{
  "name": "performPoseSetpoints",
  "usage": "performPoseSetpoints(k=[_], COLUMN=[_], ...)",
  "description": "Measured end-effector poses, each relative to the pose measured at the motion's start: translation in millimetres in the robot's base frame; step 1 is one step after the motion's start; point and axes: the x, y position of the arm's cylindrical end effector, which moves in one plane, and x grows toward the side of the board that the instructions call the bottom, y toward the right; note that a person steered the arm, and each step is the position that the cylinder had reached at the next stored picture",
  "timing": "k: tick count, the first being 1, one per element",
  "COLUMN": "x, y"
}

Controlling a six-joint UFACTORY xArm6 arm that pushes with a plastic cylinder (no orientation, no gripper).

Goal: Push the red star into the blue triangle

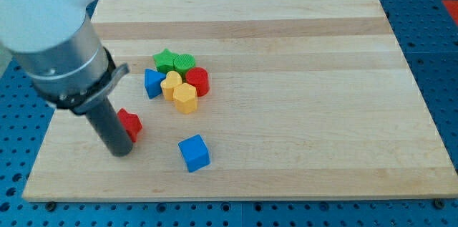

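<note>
The red star (131, 124) lies on the wooden board at the view's lower left, partly hidden by my rod. My tip (120, 151) rests on the board just left of and below the star, touching or nearly touching it. The blue triangle (152, 83) stands above and a little right of the star, on the left side of a cluster of blocks. A gap of bare board lies between the star and the triangle.
The cluster holds a green star (166, 59), a green round block (184, 62), a red cylinder (197, 81), a yellow heart (171, 82) and a yellow hexagon (185, 99). A blue cube (194, 152) sits alone at the lower middle. The board's left edge (44, 143) is close to my rod.
</note>
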Motion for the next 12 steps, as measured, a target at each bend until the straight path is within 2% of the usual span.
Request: performPoseSetpoints(k=[2, 4, 5, 7, 11, 12], x=[-58.0, -63.1, -49.8, -37.4, -101.5, -101.5], y=[0.0, -1.3, -10.6, -50.0, -61.0, -64.6])
